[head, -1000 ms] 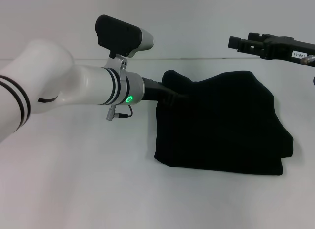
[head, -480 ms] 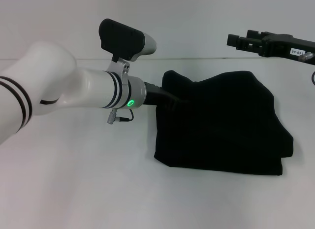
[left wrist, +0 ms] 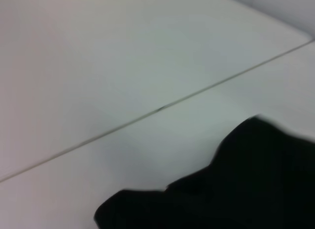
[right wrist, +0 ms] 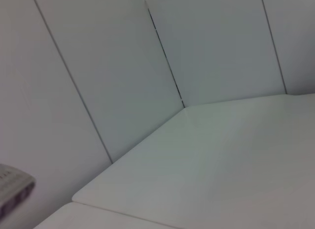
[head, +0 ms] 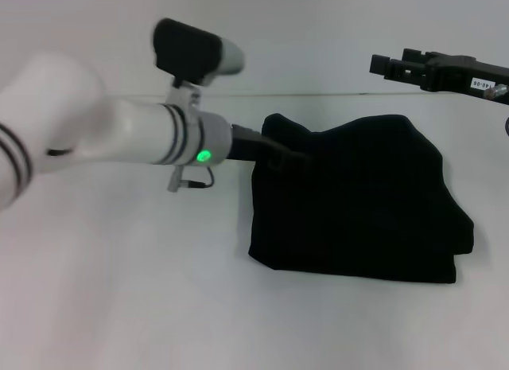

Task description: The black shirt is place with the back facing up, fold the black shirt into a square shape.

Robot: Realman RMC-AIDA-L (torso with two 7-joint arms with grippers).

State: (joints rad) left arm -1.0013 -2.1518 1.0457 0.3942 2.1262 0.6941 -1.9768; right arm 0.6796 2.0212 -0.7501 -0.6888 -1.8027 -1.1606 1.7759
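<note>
Head view: folded shirt (head: 358, 199) lies on white tabletop (head: 119, 290). Left gripper (head: 274, 153) touches its near-left edge, right gripper (head: 398, 68) hovers above; the right one is open, the left one's finger state can't be told.

No legible text anywhere except the digits on the right gripper's small label.

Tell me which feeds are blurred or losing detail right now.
Head view: the left arm is smeared by motion blur, and the left claw merges into the black shirt, which shows almost no fold detail. Left wrist view: soft throughout, shirt edge fuzzy. Right wrist view: even light, only wall, table and a pale printed object at the left edge; right claw raised, fairly sharp in the head view.
</note>
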